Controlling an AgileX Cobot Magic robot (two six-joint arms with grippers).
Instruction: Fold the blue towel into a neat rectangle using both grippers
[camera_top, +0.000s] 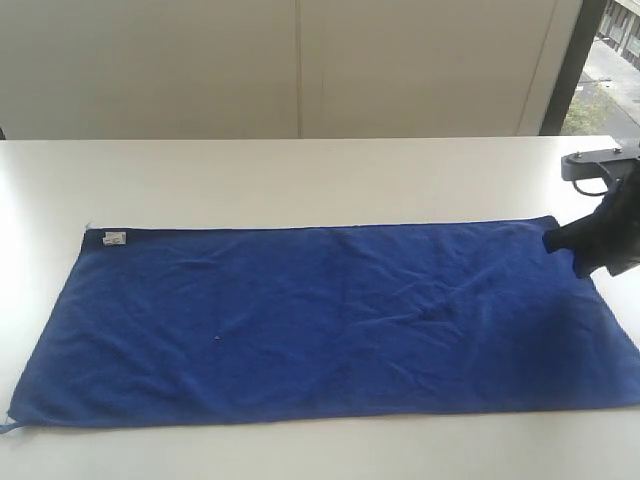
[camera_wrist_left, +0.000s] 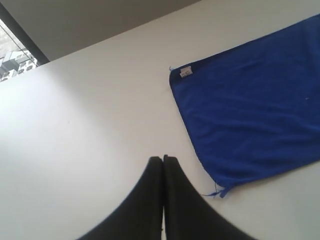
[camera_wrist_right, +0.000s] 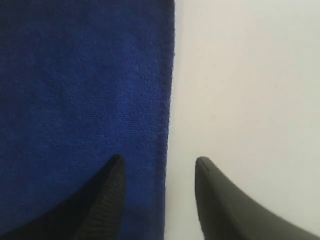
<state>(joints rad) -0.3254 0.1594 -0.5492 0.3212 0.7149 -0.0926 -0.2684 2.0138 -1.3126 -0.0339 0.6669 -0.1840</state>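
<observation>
The towel (camera_top: 320, 320) is seen spread flat in a single layer on the white surface (camera_top: 300, 170), its long side set left to right in the exterior view. It is deep blue and softly creased, with a white label (camera_top: 114, 238) at the far left corner and a loop (camera_top: 8, 427) at the near left one. The left end effector (camera_wrist_left: 163, 159) is pressed together, empty, over bare surface near the loop. The right end effector (camera_wrist_right: 157, 162) is spread astride the towel's edge, with nothing pinched.
</observation>
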